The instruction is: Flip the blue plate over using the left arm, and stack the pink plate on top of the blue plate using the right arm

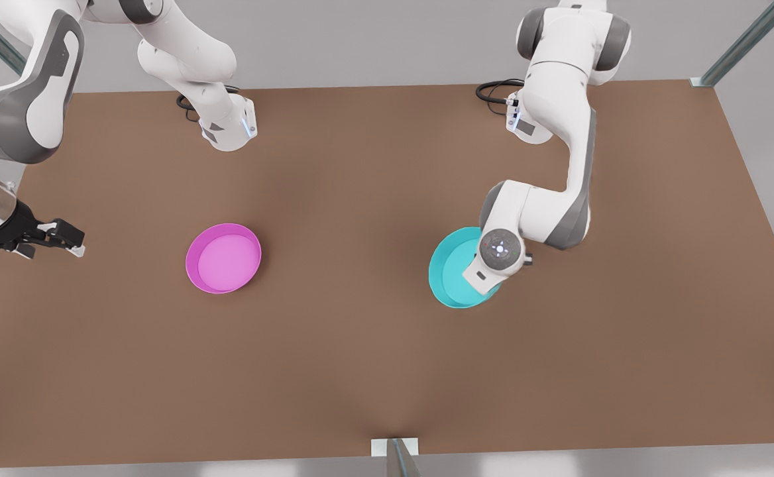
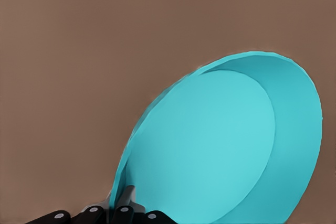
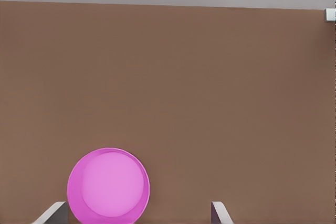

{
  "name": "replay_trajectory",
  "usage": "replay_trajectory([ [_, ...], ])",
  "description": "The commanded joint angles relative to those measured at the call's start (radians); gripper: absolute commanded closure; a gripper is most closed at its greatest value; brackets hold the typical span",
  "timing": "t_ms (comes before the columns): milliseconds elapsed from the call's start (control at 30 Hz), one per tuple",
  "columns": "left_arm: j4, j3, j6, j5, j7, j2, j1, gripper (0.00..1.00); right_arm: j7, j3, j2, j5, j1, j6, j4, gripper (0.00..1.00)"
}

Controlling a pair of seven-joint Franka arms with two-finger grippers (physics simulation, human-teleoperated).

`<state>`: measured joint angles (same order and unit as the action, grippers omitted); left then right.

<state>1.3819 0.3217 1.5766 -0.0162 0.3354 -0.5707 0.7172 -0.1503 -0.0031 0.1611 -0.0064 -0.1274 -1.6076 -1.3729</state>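
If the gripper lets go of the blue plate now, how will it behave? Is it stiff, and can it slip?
The blue plate looks stiff: pinched at its rim by the left gripper, it keeps its round shape. It is tilted, so if released it would probably drop, either way up. Its smooth rim may slip between the fingers. The right gripper waits, open.

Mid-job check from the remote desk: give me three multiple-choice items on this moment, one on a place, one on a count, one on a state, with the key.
1. The pink plate lies
A. on the table toward the front view's left
B. on the blue plate
C. in a gripper

2. Plates on the scene:
A. one
B. two
C. three

3. The left gripper is
A. open above the table
B. shut on the pink plate
C. shut on the blue plate

Key: 1 A, it rests alone on the table; 2 B, one pink, one blue; 3 C, its fingers pinch the tilted blue rim, while the open right gripper waits.
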Motion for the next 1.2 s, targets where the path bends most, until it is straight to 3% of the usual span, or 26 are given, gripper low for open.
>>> replay_trajectory([
  [0,-0.001,0.0,0.0,-0.013,0.013,0.0,0.011,0.79,0.0,0.0,0.0,0.0,0.0,0.0,0.0,0.0],
  [600,-0.021,-0.001,-0.007,-0.433,0.448,-0.078,0.358,0.79,0.0,0.0,0.0,0.0,-0.001,0.0,0.0,0.0],
  [767,-0.021,-0.001,-0.009,-0.518,0.64,-0.078,0.409,0.79,0.0,0.0,0.0,0.0,-0.001,0.0,0.0,0.0],
  [1167,-0.014,-0.001,-0.113,-0.794,0.651,-0.132,0.496,0.79,0.0,-0.002,0.0,0.002,-0.008,0.0,0.0,0.0],
])
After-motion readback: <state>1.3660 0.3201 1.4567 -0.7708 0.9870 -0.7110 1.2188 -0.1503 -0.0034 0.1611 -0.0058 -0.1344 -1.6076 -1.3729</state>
